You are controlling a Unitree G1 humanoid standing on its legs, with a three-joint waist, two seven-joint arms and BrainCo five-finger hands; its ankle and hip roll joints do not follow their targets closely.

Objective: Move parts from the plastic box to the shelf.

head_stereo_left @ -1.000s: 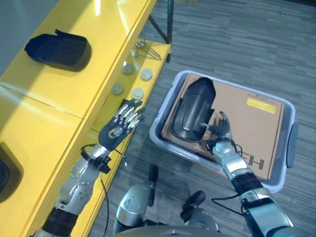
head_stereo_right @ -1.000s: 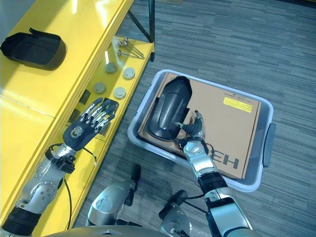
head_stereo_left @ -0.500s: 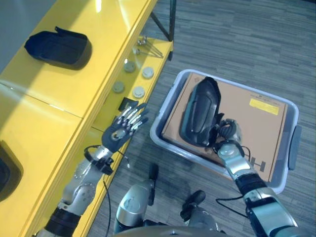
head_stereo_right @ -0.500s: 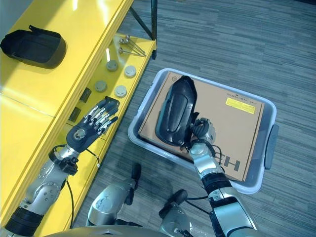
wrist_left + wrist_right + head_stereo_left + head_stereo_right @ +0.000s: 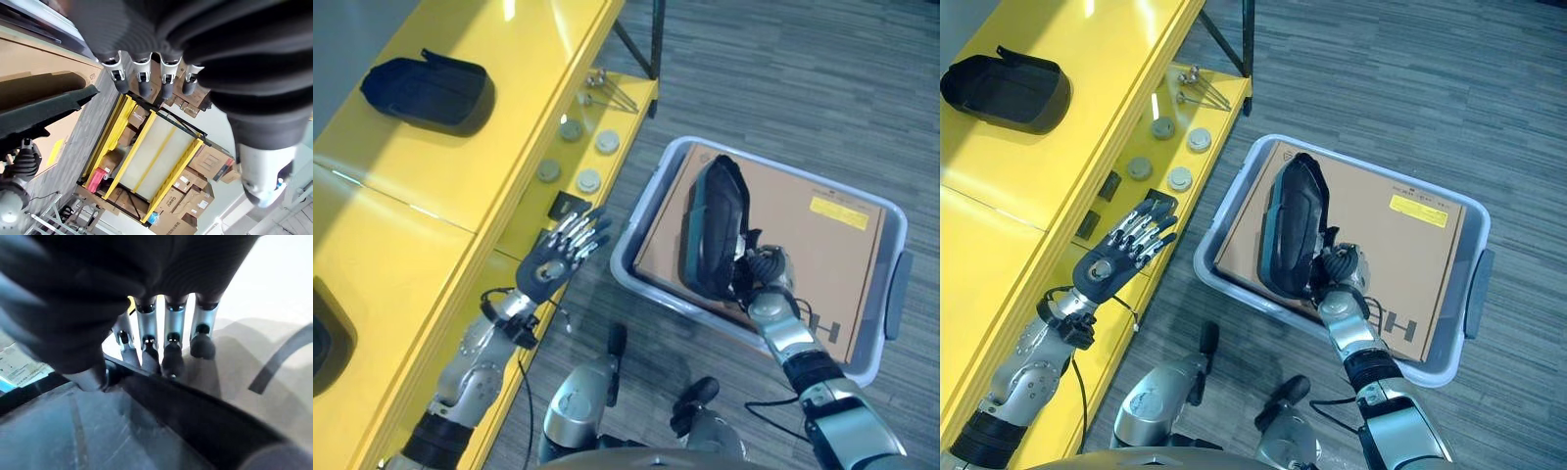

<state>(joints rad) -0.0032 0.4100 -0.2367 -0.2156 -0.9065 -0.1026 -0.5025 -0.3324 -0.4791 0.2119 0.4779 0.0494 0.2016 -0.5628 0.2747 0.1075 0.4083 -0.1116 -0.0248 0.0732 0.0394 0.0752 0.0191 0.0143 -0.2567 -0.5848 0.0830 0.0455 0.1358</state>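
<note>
One black moulded part (image 5: 713,227) stands tilted up on its edge in the grey plastic box (image 5: 646,210), over the brown cardboard carton (image 5: 813,257) that fills the box. The right hand (image 5: 1342,269) grips the part's near end, its fingers (image 5: 170,350) curled against the rim, as the right wrist view shows. A second black part (image 5: 421,90) lies on the top board of the yellow shelf (image 5: 460,176), near that board's far edge. On the lower board of the shelf (image 5: 1136,147) lie four round grey discs (image 5: 1180,179) in two pairs, a small bundle of metal bolts (image 5: 1197,88) at the far corner, and three small dark blocks (image 5: 1109,185) nearer the robot.

The left hand (image 5: 558,257) hovers with fingers straight and spread, holding nothing, over the front edge of the lower board, between the shelf and the box.

The box sits on a floor of grey striped carpet (image 5: 803,88). In the left wrist view, yellow storage racks (image 5: 146,161) stacked with cardboard cartons (image 5: 205,166) stand further off in the room.
</note>
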